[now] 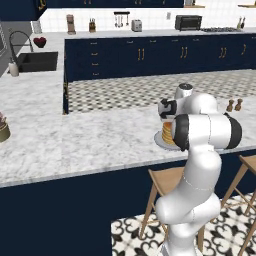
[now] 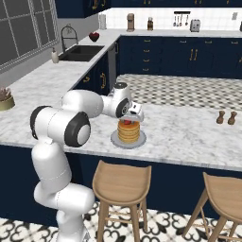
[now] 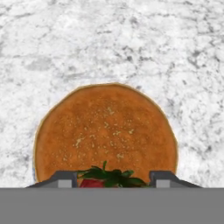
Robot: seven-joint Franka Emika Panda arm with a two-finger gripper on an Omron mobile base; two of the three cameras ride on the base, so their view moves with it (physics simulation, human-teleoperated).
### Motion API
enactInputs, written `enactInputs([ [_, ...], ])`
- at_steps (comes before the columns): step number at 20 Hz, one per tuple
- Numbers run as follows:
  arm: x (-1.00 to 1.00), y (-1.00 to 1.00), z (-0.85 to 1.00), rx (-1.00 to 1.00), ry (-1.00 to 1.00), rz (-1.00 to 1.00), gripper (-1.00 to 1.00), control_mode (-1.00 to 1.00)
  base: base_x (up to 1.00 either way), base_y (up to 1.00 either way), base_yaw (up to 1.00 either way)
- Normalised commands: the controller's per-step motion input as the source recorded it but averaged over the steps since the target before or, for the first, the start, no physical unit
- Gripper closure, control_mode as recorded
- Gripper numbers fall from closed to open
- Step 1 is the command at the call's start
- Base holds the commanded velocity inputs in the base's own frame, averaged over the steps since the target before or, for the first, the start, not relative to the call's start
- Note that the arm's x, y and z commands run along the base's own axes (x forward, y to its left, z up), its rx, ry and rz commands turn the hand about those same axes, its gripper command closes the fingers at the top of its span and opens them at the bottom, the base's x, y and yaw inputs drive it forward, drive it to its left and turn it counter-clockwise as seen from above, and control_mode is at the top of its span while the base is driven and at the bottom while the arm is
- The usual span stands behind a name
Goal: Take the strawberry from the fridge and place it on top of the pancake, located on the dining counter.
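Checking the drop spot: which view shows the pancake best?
Hand view: the pancake top faces the camera, strawberry low between the fingertips. Right base view shows the stack side-on under the gripper. Left base view: the arm hides most.

strawberry (image 3: pixel 92 183): bottom hidden by grey band | pancake (image 1: pixel 168 134): half behind arm

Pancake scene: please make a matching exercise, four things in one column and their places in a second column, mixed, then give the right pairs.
Things:
1. strawberry
2. pancake
3. shakers
4. stools

Places:
A. on a pale plate on the dining counter
B. on the floor in front of the counter
C. between the gripper fingers, above the pancake
D. on the counter, far to the pancake's right in the right base view

Pairs: 1-C, 2-A, 3-D, 4-B
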Motion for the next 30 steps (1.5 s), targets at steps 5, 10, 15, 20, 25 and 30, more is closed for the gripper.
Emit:
enactInputs([
  [5, 0.00, 0.00, 0.01, 0.00, 0.03, -0.01, -1.00, -1.00, 0.00, 0.00, 0.00],
  [10, 0.00, 0.03, 0.26, -0.03, 0.00, -0.02, -1.00, -1.00, 0.00, 0.00, 0.00],
  [15, -0.15, 0.38, 0.48, -0.08, 0.00, -0.13, -1.00, -1.00, 0.00, 0.00, 0.00],
  [20, -0.95, 0.51, 0.15, 0.03, 0.00, -0.12, -1.00, -1.00, 0.00, 0.00, 0.00],
  [25, -1.00, 0.58, 0.03, 0.11, 0.00, -0.07, -1.00, -1.00, 0.00, 0.00, 0.00],
  [30, -1.00, 0.34, -0.08, 0.14, 0.00, -0.04, -1.00, -1.00, 0.00, 0.00, 0.00],
])
